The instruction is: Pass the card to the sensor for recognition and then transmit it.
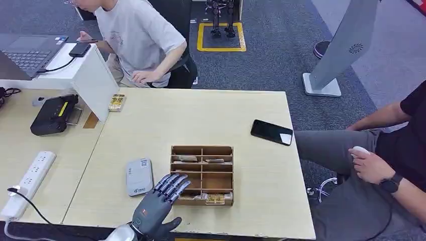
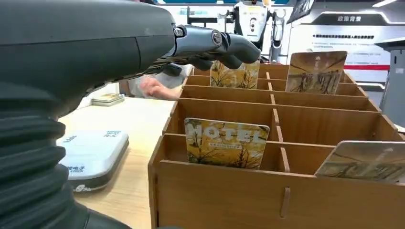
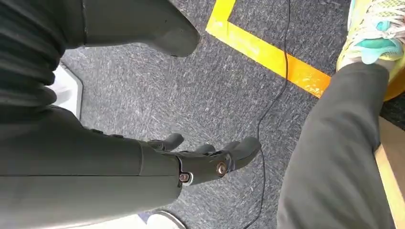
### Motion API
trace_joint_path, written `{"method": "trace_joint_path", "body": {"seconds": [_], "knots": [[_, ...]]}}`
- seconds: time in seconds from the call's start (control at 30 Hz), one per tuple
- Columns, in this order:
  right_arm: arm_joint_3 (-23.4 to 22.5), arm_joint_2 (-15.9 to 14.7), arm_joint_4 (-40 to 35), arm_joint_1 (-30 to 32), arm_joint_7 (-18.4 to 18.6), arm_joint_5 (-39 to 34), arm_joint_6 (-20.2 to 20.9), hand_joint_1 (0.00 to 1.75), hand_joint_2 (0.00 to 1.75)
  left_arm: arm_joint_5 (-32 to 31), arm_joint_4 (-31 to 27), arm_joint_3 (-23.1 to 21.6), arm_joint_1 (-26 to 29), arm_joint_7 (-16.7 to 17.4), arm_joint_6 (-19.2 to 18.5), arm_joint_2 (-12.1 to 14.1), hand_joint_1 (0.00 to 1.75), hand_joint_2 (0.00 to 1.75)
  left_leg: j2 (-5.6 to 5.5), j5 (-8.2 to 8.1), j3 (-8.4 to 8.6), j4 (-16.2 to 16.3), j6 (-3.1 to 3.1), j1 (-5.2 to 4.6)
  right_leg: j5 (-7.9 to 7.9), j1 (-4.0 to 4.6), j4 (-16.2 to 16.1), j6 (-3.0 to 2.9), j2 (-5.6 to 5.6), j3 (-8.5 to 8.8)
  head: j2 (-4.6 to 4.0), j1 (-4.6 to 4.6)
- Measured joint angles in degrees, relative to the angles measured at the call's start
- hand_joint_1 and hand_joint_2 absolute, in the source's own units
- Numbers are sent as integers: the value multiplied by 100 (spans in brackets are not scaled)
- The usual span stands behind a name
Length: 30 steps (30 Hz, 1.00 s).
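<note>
- Head view: left hand hovering at the near left corner of the wooden divider box, fingers stretched out flat and spread, holding nothing. Fingertips just reaching over the box's left wall. Cards standing in several slots, nearest one sitting in the front row, off to the hand's right and a bit nearer the table edge. Grey card reader lying flat just left of the hand, right beside the box. Looking like the left hand's job, being so much closer.
- Left wrist view: looking along the box from its near side. Yellow "HOTEL" card standing upright in a compartment, face toward the camera, long edge running across the slot. Fingers extending over the rows beyond it, touching no card as far as can be told. Reader sitting beside the box wall.
- Right wrist view: right hand hanging down over grey carpet, fingers loosely apart, nothing in it, well away from the table.
</note>
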Motion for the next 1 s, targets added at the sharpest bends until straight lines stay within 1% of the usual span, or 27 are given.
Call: {"method": "trace_joint_path", "body": {"seconds": [0.33, 0.8, 1.0], "knots": [[-2, -13, 48, -19, 0, -31, -7, 0, 175, 18, 13, 0, -2, 17, 0, 0, 0, 175, 0, 0, 0, 0, 0, 0, 0, 0, 0, 0, 0, 0, 0, 0], [0, -28, 83, -30, -2, -48, -9, 0, 175, 168, 11, 0, -18, -125, -9, 0, 0, 175, 0, 0, 0, 0, 0, 0, 0, 0, 0, 0, 0, 0, 0, 0], [0, -31, 99, -50, 0, -66, -9, 0, 175, 170, 13, 0, -23, -127, -11, 2, 0, 175, 0, 0, 0, 0, 0, 0, 0, 0, 0, 0, 0, 0, 0, 0]]}}
